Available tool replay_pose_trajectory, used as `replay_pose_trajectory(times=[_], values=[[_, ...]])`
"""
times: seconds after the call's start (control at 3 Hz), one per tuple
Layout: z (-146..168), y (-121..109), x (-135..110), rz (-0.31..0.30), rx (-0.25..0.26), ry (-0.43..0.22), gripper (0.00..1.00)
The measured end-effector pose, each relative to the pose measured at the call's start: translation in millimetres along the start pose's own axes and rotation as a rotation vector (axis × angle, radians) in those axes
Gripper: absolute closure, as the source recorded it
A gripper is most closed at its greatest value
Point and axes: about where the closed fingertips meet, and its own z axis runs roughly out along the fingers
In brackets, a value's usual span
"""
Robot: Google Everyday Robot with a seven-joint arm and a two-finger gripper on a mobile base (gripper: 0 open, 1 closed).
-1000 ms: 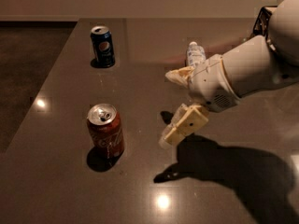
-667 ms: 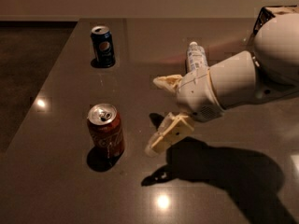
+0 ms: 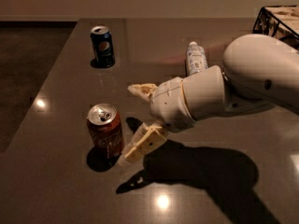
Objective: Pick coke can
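Left of centre, your coke can [image 3: 105, 132] stands upright on the table [image 3: 56, 190]. Your gripper [image 3: 127, 124] sits just to its right, fingers spread wide (lower fingertip close beside the can's base). Your arm [image 3: 224, 92] extends from the right edge, wrist angled down-left.

Gripper [image 3: 127, 124] spread wide just right of coke can [image 3: 105, 133], gap between them open. Pepsi can [image 3: 103, 46] far left and bottle [image 3: 196, 57] far behind the arm, both well apart.
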Motion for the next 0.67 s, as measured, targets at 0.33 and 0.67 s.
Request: replay_pose_trajectory(times=[0.33, 0.67], values=[[21, 1, -12, -0.006, -0.026, -0.029, 0.0], [36, 3, -18, 0.004, -0.057, -0.032, 0.18]])
